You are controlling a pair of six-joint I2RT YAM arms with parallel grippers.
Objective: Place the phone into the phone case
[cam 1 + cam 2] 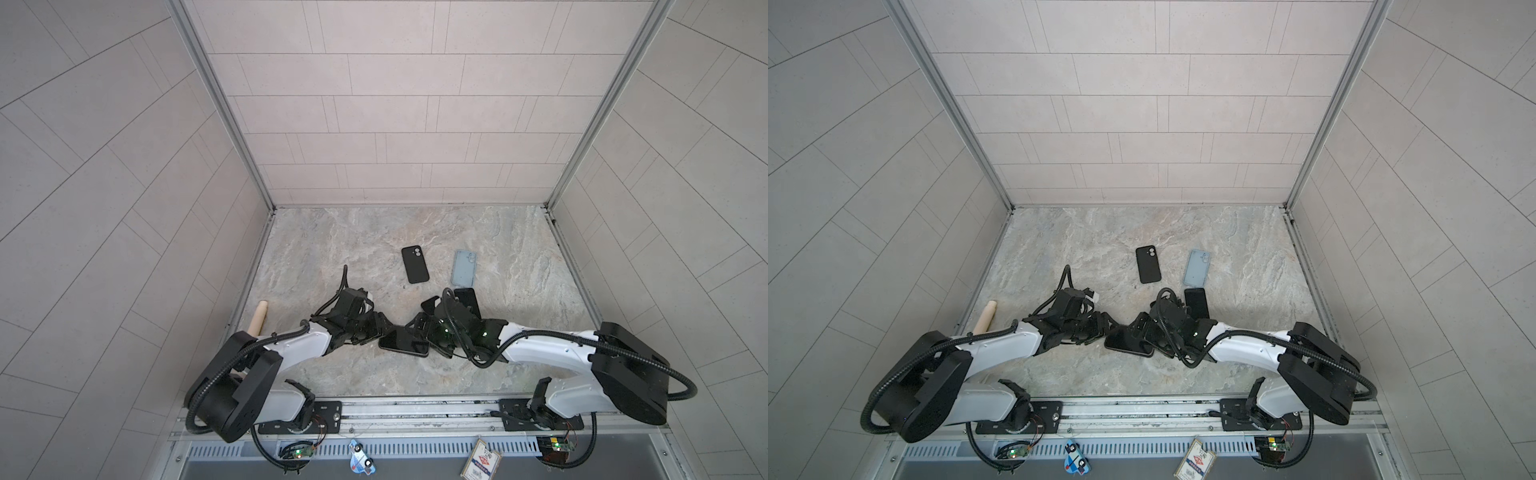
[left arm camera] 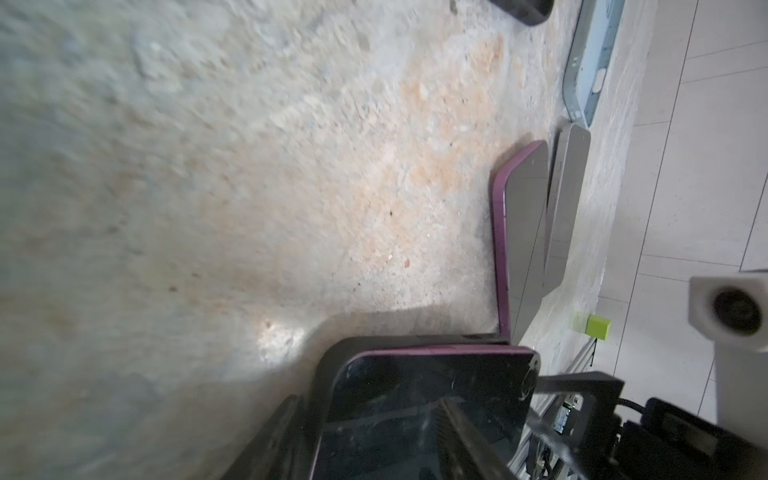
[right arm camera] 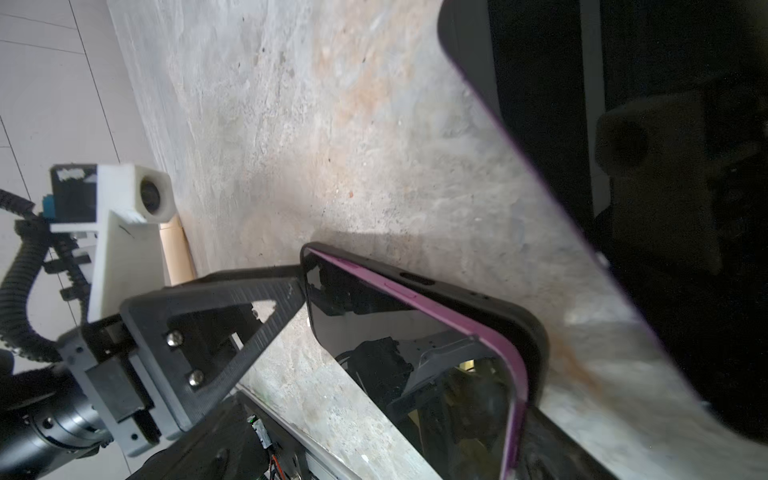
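Clamping phone (image 1: 403, 341) in case (image 3: 536, 332), left pincer (image 1: 380, 332) half-open, right pincer (image 1: 424, 318) spread wide.

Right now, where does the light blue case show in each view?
Top view: light blue case, just right of centre.
Top view: same spot.
Left wrist: upper right, cut off by the top edge.
Right wrist: not in it.
Shared landmark: the purple-rimmed phone, visible in all four views.
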